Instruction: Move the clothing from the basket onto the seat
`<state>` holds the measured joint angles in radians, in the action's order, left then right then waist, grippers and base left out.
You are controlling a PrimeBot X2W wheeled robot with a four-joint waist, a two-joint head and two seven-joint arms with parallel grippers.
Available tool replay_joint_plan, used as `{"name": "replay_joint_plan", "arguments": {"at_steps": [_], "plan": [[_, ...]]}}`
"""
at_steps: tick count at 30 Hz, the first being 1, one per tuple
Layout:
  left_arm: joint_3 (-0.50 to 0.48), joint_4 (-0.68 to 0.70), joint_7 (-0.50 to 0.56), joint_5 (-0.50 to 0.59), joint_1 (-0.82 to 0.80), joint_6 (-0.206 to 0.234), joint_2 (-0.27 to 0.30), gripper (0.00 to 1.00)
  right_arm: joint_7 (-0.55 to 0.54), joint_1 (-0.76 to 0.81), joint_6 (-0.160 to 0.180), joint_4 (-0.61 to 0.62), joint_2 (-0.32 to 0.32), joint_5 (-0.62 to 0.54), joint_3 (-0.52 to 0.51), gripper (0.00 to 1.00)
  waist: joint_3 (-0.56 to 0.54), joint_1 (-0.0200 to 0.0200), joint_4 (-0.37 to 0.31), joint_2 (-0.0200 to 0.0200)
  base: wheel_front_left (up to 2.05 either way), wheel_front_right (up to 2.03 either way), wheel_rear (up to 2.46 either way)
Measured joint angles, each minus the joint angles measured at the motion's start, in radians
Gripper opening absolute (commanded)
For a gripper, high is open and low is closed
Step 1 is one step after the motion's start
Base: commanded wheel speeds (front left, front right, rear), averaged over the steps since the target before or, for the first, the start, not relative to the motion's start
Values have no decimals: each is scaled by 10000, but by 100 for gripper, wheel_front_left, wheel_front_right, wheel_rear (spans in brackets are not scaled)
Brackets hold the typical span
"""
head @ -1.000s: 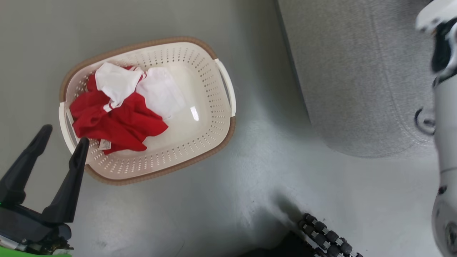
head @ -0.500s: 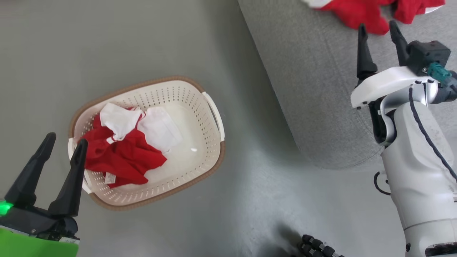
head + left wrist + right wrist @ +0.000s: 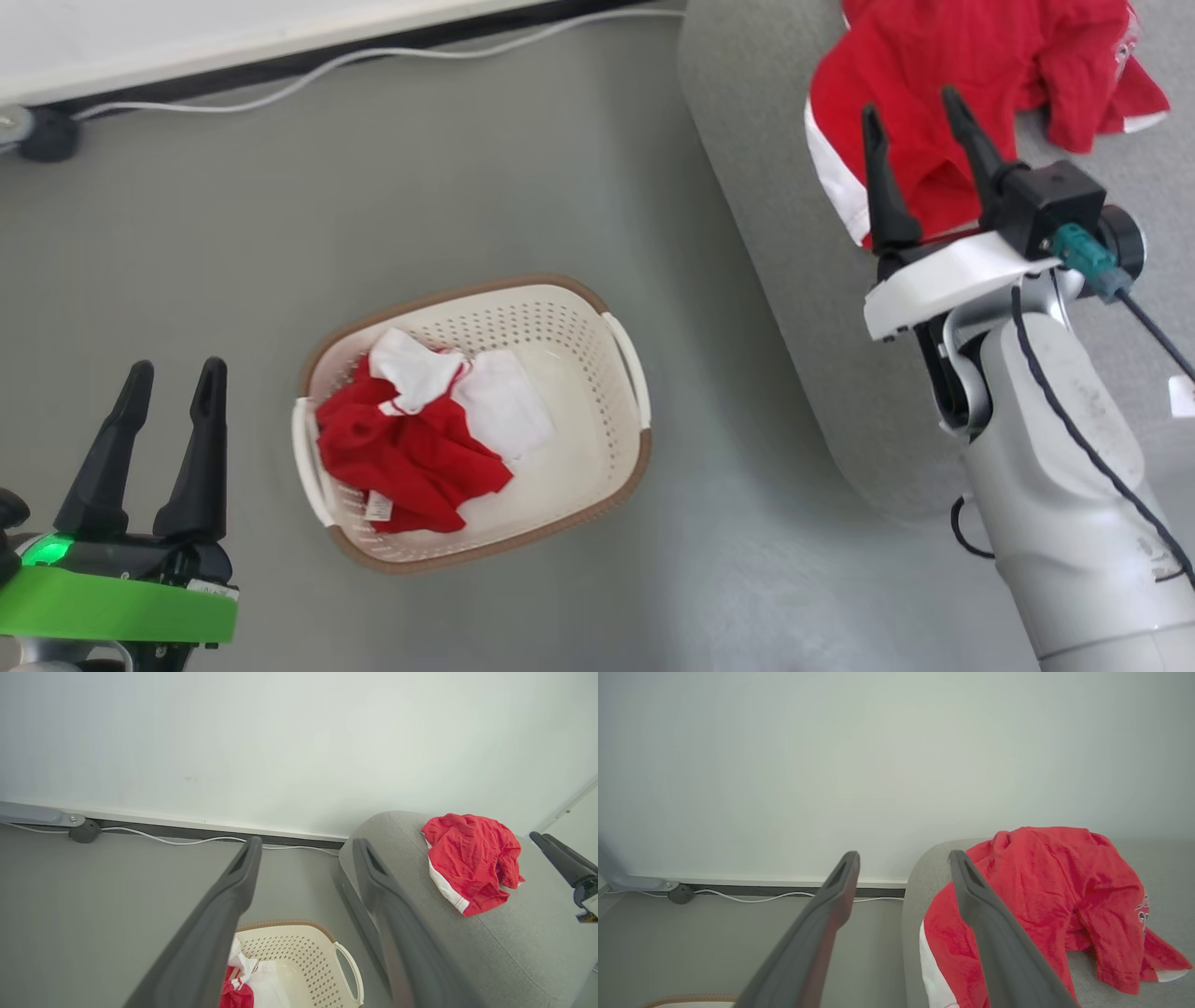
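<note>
The left end effector (image 3: 177,366) is held released at the lower left, its two fingers spread and nothing gripped between them. It is kept above bare grey floor (image 3: 467,187). Ahead of it and to its right, apart from its fingertips, the basket (image 3: 624,485) is set on the floor. Inside, the first garment (image 3: 411,457) is bunched against the end of the basket nearer this end effector, red cloth below and white panels above, with a small white label at its near edge. The far half of the basket bottom is left bare. A white cable (image 3: 373,56) is laid along the foot of the wall, well beyond the fingertips.

Further right, the sofa (image 3: 775,280) is found, with the right end effector (image 3: 910,101) raised over it. This end effector is also held released, its fingers apart and no cloth clamped between them. The second garment (image 3: 952,65) is spread on the sofa just past and to the right of its fingertips, a white stripe shown along its near edge. Whether the fingertips touch the cloth cannot be told. Both end effectors are kept well apart, with the basket between them.
</note>
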<state>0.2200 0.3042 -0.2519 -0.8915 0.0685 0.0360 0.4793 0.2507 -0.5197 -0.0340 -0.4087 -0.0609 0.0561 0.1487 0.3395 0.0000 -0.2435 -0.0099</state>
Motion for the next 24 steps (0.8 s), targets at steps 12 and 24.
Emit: {"name": "replay_joint_plan", "arguments": {"at_steps": [12,24], "plan": [[-276,-1185,0,1246,165,215,-445,100,38,2097,100,79,33,485,102,100,-1513,0,1513,0,0,0,0],[395,-1960,2,1645,1112,219,-479,100,38,4016,257,384,107,771,566,100,-3140,-1,3046,0,0,0,0]]}}
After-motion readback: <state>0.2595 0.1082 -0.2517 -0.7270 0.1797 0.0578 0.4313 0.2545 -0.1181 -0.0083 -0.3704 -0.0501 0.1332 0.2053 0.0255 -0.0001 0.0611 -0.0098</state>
